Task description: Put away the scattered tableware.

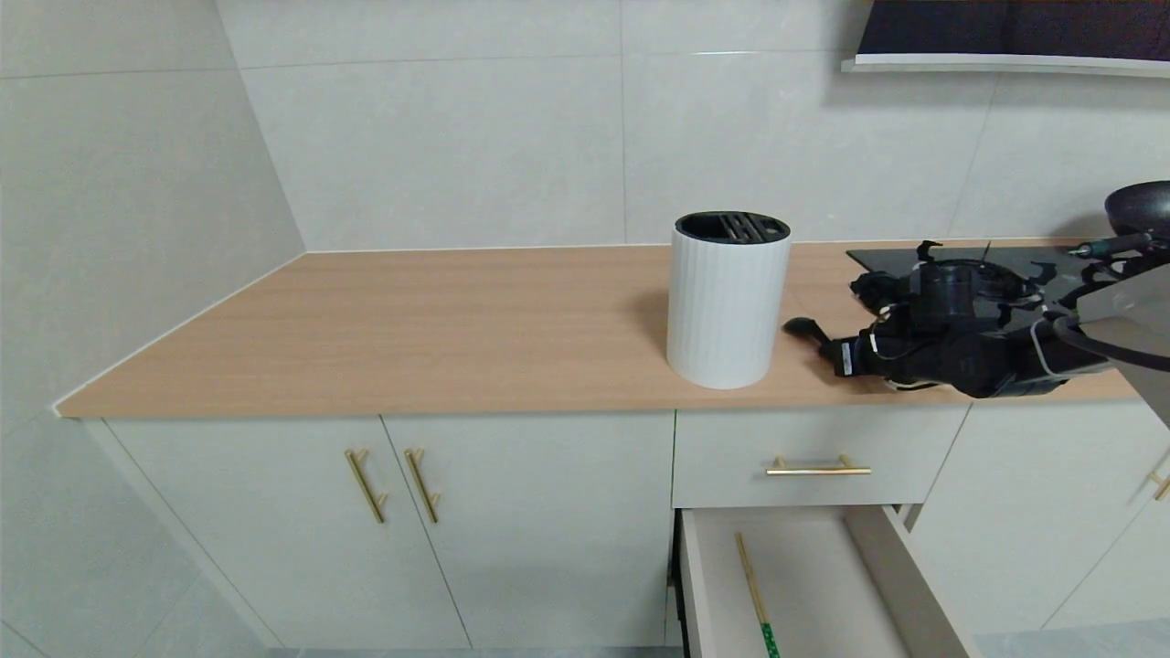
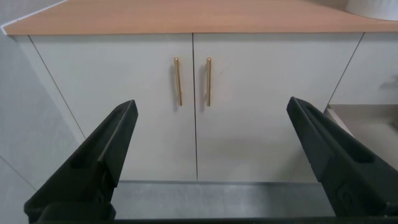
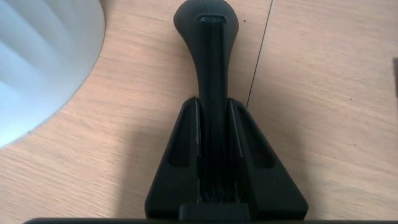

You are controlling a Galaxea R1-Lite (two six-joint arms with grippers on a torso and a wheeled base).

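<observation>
Gripping a black, round-ended utensil handle (image 1: 803, 326), the right gripper (image 1: 836, 352) sits low over the light wooden countertop (image 1: 411, 329) at the right of the head view. It is just beside the white ribbed cylindrical holder with a black slotted top (image 1: 728, 311) at centre. At the lower right of the frame a white drawer (image 1: 877, 557) stands open, with wooden green-tipped chopsticks (image 1: 751, 576) inside. The handle's free end points at the holder's wall, so a lift that drifts towards the frame's centre could probably knock the holder. A shallow hold might also let the utensil swing or slip on its way to a slot or the drawer. The right forearm comes in from the right edge, nearly level with the counter, its wrist stretched towards the holder.

The left wrist view has the left gripper (image 2: 210, 109) with its black fingers (image 2: 112, 149) spread wide and empty. It faces white cabinet doors with brass bar handles (image 2: 177, 81) below the counter edge.

The right wrist view confirms the hold: both fingers press against the handle (image 3: 205, 37), and the holder (image 3: 37, 62) is near but not touching. The rest of the utensil is hidden under the gripper, and I cannot tell whether it rests on the wood.
</observation>
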